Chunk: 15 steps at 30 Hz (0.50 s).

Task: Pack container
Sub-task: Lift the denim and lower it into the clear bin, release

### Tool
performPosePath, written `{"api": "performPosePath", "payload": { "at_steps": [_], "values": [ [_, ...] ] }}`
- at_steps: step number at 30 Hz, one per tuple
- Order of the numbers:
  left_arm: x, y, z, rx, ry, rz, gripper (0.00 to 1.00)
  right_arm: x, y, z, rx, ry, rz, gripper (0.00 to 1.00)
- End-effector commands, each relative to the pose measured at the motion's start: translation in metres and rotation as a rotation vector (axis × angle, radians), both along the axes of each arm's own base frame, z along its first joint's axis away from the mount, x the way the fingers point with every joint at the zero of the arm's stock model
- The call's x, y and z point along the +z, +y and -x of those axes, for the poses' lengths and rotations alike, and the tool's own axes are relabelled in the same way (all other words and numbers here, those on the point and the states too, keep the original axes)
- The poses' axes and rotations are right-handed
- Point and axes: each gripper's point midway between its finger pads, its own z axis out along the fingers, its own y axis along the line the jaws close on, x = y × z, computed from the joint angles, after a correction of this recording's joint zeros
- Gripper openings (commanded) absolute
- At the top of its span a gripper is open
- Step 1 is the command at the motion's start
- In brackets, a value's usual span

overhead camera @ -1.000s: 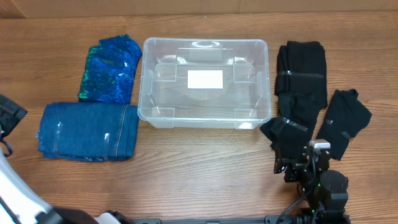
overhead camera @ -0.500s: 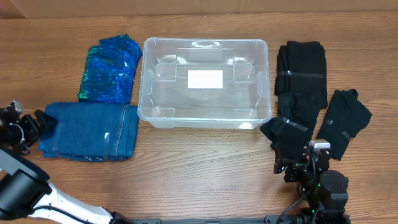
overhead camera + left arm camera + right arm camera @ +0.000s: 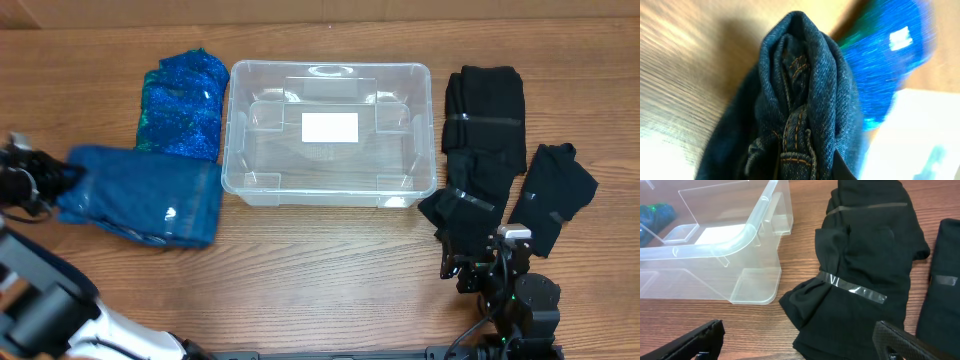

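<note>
Denim is the item in hand.

Overhead view: the folded jeans (image 3: 150, 197) lie near the left edge of the worktop (image 3: 330, 265), their left end bunched at the left hand (image 3: 32, 182), which appears clamped on that end. The container (image 3: 232, 130), a clear plastic bin, stands mid-worktop toward the far edge and holds nothing. A white label (image 3: 330, 127) on its bottom is blank; no writing can be read. A sequinned blue garment (image 3: 182, 105) lies just left of the container. Black garments (image 3: 485, 130) lie toward the right edge. The right hand (image 3: 478, 268) sits at the near edge beside them.

Left wrist view: the folded jeans (image 3: 800, 100) fill the frame, pinched into a ridge with orange stitching showing; no brand tag is visible. The fingers themselves are hidden by the cloth. The sequinned blue garment (image 3: 890, 65) is behind, blurred.

Right wrist view: the right hand (image 3: 799, 327) has its fingers (image 3: 700, 336) wide apart and holds nothing. A corner of the container (image 3: 747, 232) and the black garments (image 3: 865, 255) lie ahead, the latter bound with clear tape bands (image 3: 852, 290).

Assessment: packing is at its first item. The next move calls for raising the jeans above the thick rim, carrying them right over the container, and releasing them flat.
</note>
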Motion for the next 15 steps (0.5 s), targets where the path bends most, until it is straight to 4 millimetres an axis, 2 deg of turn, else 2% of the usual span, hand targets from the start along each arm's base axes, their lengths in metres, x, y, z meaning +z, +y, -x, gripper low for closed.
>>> {"api": "performPosePath", "payload": {
  "at_steps": [1,3,4,6,8,10,11,12,14,15],
  "values": [
    [0.196,-0.042,-0.010,0.075,-0.397,-0.071,0.04,-0.006,-0.001,0.000,-0.004,0.008,0.000,1.00],
    [0.262,-0.079,0.000,0.091,-0.534,-0.096,0.04,-0.006,-0.001,0.000,-0.004,0.008,0.000,1.00],
    [0.282,-0.096,0.003,0.096,-0.579,-0.078,0.04,-0.006,-0.001,0.000,-0.004,0.008,0.000,1.00],
    [0.303,-0.129,-0.002,0.108,-0.614,-0.017,0.04,-0.006,-0.001,0.000,-0.004,0.008,0.000,1.00],
    [0.300,-0.175,-0.023,0.115,-0.571,0.055,0.04,-0.006,-0.001,0.000,-0.004,0.008,0.000,1.00],
    [0.284,-0.230,-0.049,0.046,-0.523,0.059,0.04,-0.006,-0.001,0.000,-0.004,0.008,0.000,1.00],
    [0.275,-0.247,-0.058,0.050,-0.494,0.062,0.04,-0.006,-0.001,0.000,-0.004,0.008,0.000,1.00],
    [0.260,-0.277,-0.074,0.048,-0.458,0.054,0.04,-0.006,-0.001,0.000,-0.004,0.008,0.000,1.00],
    [0.239,-0.311,-0.093,0.064,-0.419,0.042,0.04,-0.006,-0.001,0.000,-0.004,0.008,0.000,1.00],
    [0.218,-0.340,-0.105,0.058,-0.382,0.041,0.04,-0.006,-0.001,0.000,-0.004,0.008,0.000,1.00]
  ]
}}
